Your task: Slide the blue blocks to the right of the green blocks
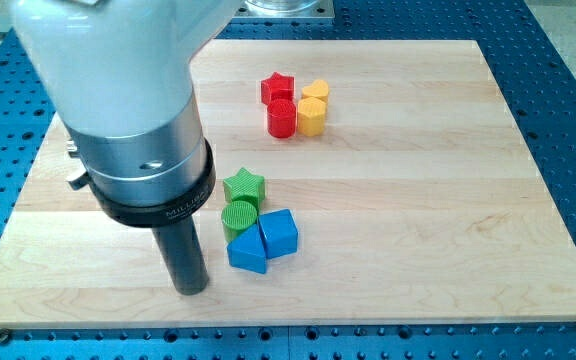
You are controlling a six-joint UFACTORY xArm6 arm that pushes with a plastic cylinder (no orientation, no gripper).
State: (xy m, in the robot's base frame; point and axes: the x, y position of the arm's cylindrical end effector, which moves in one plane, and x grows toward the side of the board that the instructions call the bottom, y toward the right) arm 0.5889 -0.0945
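Observation:
My tip [191, 289] rests on the board at the view's lower left, a little to the left of the blue blocks. A blue cube [279, 232] and a blue triangular block [247, 251] sit side by side, touching. Just above them are a green cylinder [238, 217] and a green star [244, 186]. The blue blocks lie below and slightly right of the green ones. All these blocks form one tight cluster.
A red star [277, 87], red cylinder [282, 117], yellow heart-like block [315, 92] and yellow hexagonal block [311, 117] cluster near the view's top centre. The wooden board [448, 200] lies on a blue perforated table. The arm's large body [118, 90] covers the upper left.

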